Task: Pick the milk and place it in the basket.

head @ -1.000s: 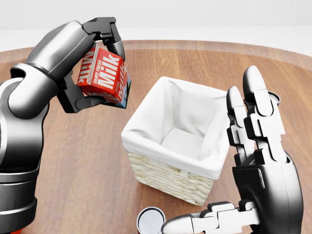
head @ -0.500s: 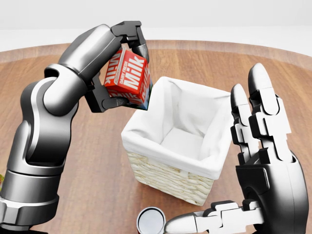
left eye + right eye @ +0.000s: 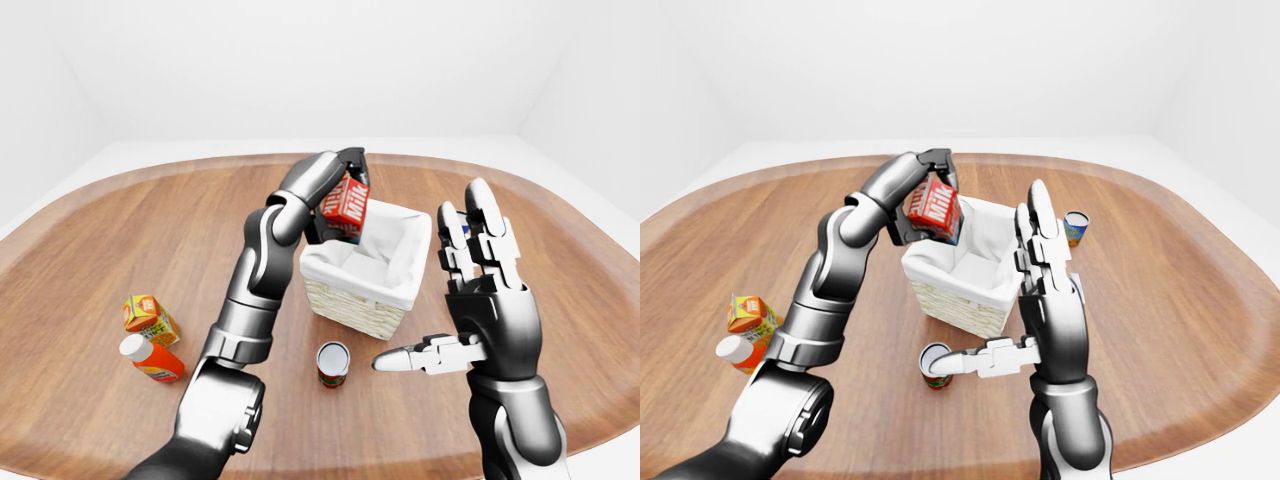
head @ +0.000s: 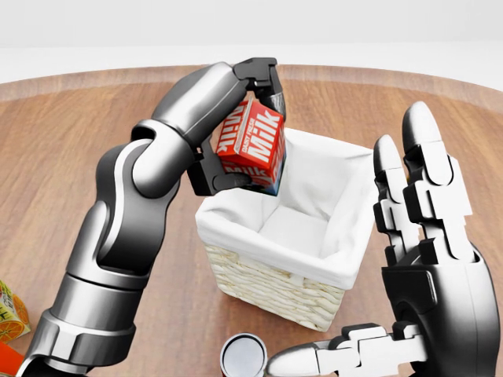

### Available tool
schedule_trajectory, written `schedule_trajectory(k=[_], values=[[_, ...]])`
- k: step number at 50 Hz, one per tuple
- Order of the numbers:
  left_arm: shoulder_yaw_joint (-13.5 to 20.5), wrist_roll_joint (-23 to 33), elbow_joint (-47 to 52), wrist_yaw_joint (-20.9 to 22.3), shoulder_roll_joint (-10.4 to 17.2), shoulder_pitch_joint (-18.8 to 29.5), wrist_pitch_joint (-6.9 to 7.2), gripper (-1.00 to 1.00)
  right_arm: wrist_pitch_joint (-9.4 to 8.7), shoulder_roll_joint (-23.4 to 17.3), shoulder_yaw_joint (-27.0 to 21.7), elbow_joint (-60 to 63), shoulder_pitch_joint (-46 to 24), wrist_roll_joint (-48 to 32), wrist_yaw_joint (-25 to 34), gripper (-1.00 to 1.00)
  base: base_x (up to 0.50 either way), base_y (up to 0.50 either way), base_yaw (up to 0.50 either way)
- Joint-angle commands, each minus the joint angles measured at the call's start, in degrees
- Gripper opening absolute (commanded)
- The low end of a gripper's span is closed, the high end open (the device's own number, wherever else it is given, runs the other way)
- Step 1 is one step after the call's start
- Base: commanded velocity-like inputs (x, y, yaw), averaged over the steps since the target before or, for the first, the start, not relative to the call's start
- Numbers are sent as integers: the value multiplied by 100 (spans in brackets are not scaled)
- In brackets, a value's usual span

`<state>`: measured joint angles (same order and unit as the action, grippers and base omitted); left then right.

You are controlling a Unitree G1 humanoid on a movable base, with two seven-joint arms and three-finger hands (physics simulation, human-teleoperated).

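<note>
Landmark for all positions: the wicker basket (image 4: 275, 287) with white cloth lining, standing on the round wooden table (image 3: 120, 225).

Well to the left of the basket in the left-eye view lie an orange juice carton (image 3: 150, 318) and, just beside it, an orange bottle with a white cap (image 3: 150, 358). Both rest on the table, apart from either robot hand.

The left robot hand (image 4: 240, 129) is closed round the red milk carton (image 4: 251, 145), with dark fingers (image 4: 263, 75) over its top and others under its lower edge. The carton is tilted and held in the air over the basket's upper-left corner in the head view, above the rim and not touching the lining.

Just below the basket in the head view stands a small can (image 4: 243, 356), upright on the table, open top showing.

To the right of the basket the right robot hand (image 4: 416, 267) is spread wide, fingers (image 4: 428, 169) pointing up and thumb extended toward the can. It holds nothing and touches neither basket nor can.

Beyond the basket's right side in the right-eye view stands another can (image 3: 1075, 228), in full view just right of the raised fingers.
</note>
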<state>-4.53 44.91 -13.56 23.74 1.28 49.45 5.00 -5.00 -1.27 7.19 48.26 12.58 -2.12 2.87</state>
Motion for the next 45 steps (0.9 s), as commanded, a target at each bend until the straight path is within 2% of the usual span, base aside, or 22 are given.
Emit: schedule_trajectory(k=[1,11,12,15,17,21,29,45], values=[[-49,-157,-351,-414,-346,179,0,-100,0,3,-7,-17,1,17,4,100,0,0,0],[-39,-365,-1269,-952,-449,512,-30,-100,0,3,-31,6,16,40,25,100,0,0,0],[-30,-408,-1548,-1101,-455,581,-150,-100,0,0,-40,20,17,46,30,100,0,0,0],[-6,-492,-1972,-1290,-447,752,-294,-100,0,6,-81,-21,-1,74,42,100,0,0,0],[47,-610,-2453,-1515,-440,1004,-454,-100,0,7,-70,-21,5,65,46,100,0,0,0],[40,-693,-2822,-1713,-446,1163,-592,-100,0,8,-95,20,2,88,57,100,0,0,0],[35,-831,-3530,-2144,-496,1296,-993,-100,0,12,-95,0,8,91,67,100,0,0,0],[67,-976,-4562,-2625,-535,1510,-1000,-100,0,10,-90,25,21,89,67,100,0,0,0]])
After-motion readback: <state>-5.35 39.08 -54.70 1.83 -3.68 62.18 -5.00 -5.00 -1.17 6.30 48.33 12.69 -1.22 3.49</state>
